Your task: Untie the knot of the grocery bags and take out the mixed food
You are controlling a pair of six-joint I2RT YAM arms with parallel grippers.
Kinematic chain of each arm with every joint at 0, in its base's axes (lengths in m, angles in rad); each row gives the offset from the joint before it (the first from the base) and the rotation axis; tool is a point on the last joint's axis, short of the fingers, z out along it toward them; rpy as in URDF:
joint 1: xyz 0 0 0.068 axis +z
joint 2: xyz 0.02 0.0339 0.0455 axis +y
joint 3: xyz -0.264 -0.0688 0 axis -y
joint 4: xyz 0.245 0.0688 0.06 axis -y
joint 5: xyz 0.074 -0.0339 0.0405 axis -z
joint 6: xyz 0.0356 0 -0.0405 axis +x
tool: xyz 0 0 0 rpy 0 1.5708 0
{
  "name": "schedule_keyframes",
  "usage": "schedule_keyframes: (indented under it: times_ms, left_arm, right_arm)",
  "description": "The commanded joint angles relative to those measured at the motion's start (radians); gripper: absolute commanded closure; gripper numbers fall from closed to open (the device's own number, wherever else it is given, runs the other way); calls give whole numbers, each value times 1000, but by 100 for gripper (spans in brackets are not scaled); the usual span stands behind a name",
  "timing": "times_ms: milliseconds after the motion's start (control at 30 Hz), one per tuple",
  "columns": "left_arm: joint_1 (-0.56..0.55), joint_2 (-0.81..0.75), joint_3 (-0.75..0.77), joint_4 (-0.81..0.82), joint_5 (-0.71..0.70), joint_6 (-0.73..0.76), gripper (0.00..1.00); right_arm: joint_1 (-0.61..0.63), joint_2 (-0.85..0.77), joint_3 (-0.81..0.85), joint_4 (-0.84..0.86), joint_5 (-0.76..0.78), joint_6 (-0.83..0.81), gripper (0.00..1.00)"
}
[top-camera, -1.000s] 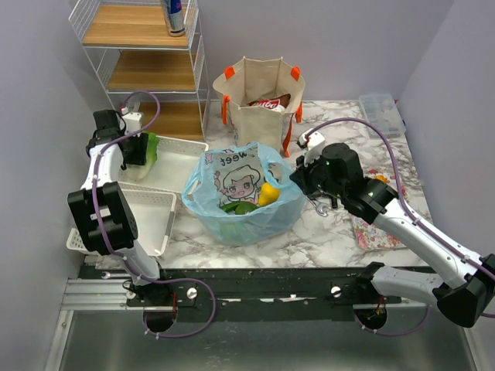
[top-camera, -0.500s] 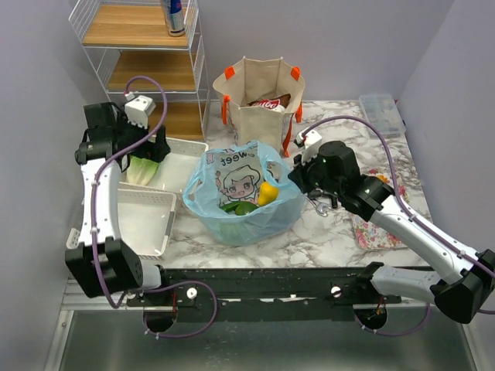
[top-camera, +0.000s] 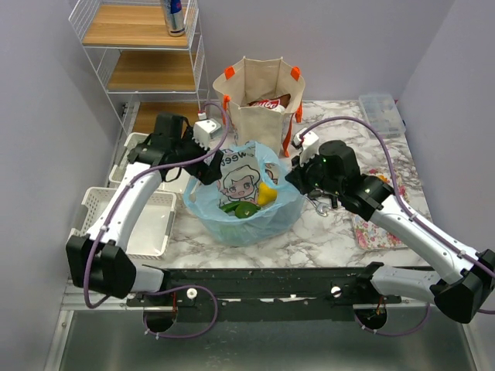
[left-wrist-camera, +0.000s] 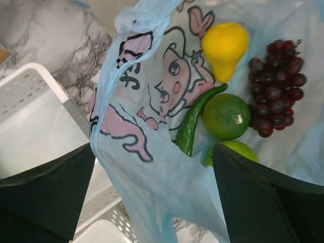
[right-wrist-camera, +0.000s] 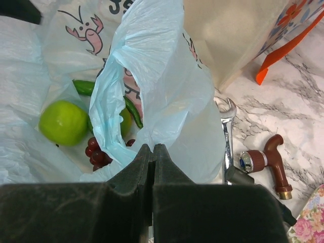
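Observation:
The light-blue plastic bag (top-camera: 244, 209) sits open mid-table. It holds a yellow fruit (left-wrist-camera: 224, 48), dark grapes (left-wrist-camera: 276, 93), green fruits (left-wrist-camera: 226, 116) and a green chili pepper (left-wrist-camera: 195, 126). My left gripper (top-camera: 205, 164) is open, its fingers (left-wrist-camera: 263, 197) astride the bag's left rim (left-wrist-camera: 152, 167). My right gripper (top-camera: 298, 179) is shut on the bag's right rim (right-wrist-camera: 152, 101), next to a green fruit (right-wrist-camera: 62, 123). The beige canvas tote (top-camera: 259, 108) stands behind with a red snack packet (top-camera: 267, 102) inside. A drink can (top-camera: 175, 15) stands on the shelf. No lettuce shows.
White baskets (top-camera: 147, 220) lie at the left, a wire shelf (top-camera: 139, 46) behind them. A wrench (right-wrist-camera: 226, 131) and a brown-handled tap (right-wrist-camera: 268, 159) lie right of the bag. A clear box (top-camera: 380, 112) and floral pad (top-camera: 375, 232) are at the right.
My left arm left the lettuce in the far basket and swung right to the blue bag's left rim, gripper open. The right arm has hardly moved.

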Motion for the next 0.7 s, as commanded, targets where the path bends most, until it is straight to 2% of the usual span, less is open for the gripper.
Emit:
schedule_keyframes:
  times_ms: [0, 33, 67, 133, 167, 233, 267, 367, 467, 567, 667]
  left_arm:
    - [-41, 94, 16, 21, -257, -64, 3]
    - [-40, 101, 22, 17, -248, -72, 12]
    - [-42, 108, 33, 9, -222, -79, 26]
    - [-42, 110, 73, -1, -142, -102, 68]
    - [-42, 101, 96, 1, -95, -111, 82]
    - [-44, 71, 146, 15, 27, -120, 96]
    - [-45, 48, 169, 32, 69, -130, 100]
    - [-47, -14, 234, 83, 140, -151, 100]
    - [-50, -74, 245, 97, 202, -126, 100]
    - [-58, -152, 166, 64, 240, -60, 100]
    - [-74, -252, 4, 6, 256, 91, 100]
  right_arm:
    - [-6, 0, 42, 13, -25, -32, 99]
    - [-6, 2, 45, 21, -20, -35, 99]
    - [-6, 6, 50, 27, -15, -40, 99]
    - [-6, 18, 67, 44, -3, -51, 99]
    - [-6, 29, 80, 51, 5, -58, 99]
    - [-7, 48, 120, 66, 36, -74, 99]
    - [-6, 56, 148, 73, 48, -79, 99]
    - [-6, 63, 225, 71, 96, -89, 99]
    - [-6, 25, 253, 28, 60, -90, 99]
    - [-7, -55, 185, -67, -44, -113, 99]
    - [-6, -150, 73, -216, -141, -165, 97]
